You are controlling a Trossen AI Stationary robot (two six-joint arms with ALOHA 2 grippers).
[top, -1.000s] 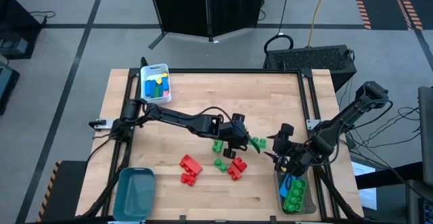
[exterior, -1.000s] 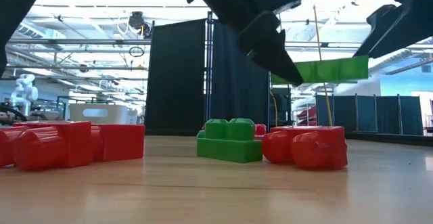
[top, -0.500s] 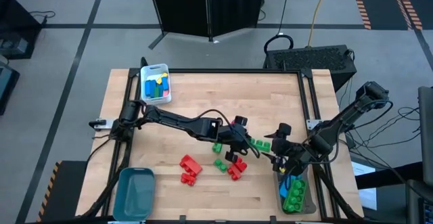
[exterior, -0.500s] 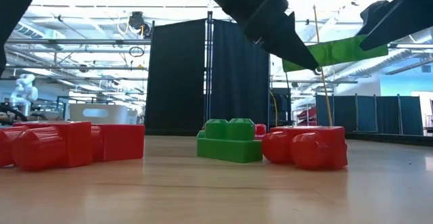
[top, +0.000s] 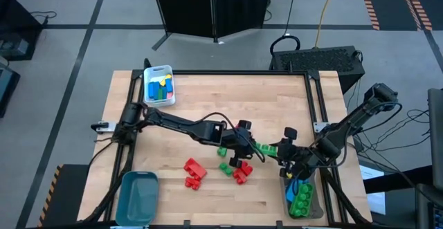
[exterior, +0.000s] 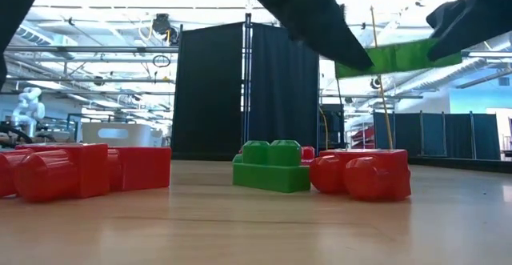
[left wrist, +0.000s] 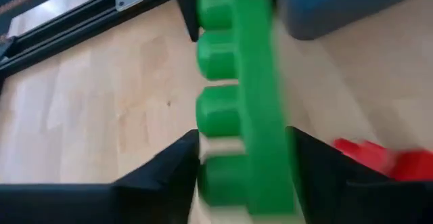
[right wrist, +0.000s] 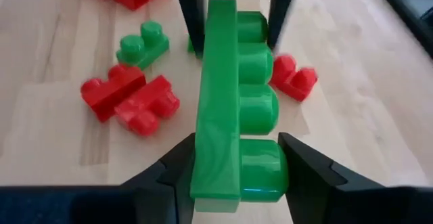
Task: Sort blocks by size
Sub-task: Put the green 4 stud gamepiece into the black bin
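A long green four-stud brick hangs in the air between my two grippers, right of the table's middle. My left gripper is opening at its left end, and my right gripper is shut on its right end. The low view shows the brick high above the table. Loose red bricks and small green bricks lie on the table below it. My left gripper is letting go of the brick's near end between its two fingers, one finger on the stud side and one on the smooth side. The fingers slant down from the table's left and lie along the brick. The brick is about level and clear of the table. My right gripper pinches the brick's other end between its two fingers, one finger on the flat side and one against the last stud. The fingers slant down from the table's right and lie along the brick, which is lifted clear.
A white bin with coloured blocks stands at the far left. A teal bin stands at the near left. A clear bin with green and blue blocks stands at the near right, under my right arm.
My left gripper has held the green brick roughly in place, keeping it about level and clear of the table. My right gripper has moved toward the brick, and its fingers now stand on the brick's right end.
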